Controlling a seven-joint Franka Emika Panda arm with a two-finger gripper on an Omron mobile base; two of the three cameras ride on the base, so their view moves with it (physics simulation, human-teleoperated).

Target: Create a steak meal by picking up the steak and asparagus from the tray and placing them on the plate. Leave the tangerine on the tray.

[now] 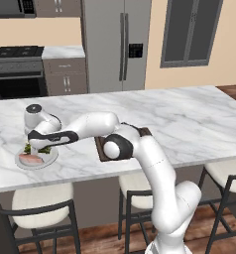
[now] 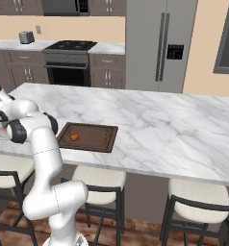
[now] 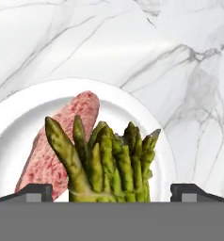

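The steak (image 3: 62, 141) lies flat on the plate (image 3: 20, 122), with the asparagus (image 3: 109, 162) bundle just beside it on the same plate, its tips overlapping the meat's edge in the hand view. The hand (image 3: 111, 193) hovers directly over the plate (image 1: 36, 159), its fingers (image 3: 36, 192) spread wide to either side of the asparagus without clamping it. Well apart on the marble counter (image 2: 174, 129), the tangerine (image 2: 74, 137) sits alone on the tray (image 2: 95, 139).
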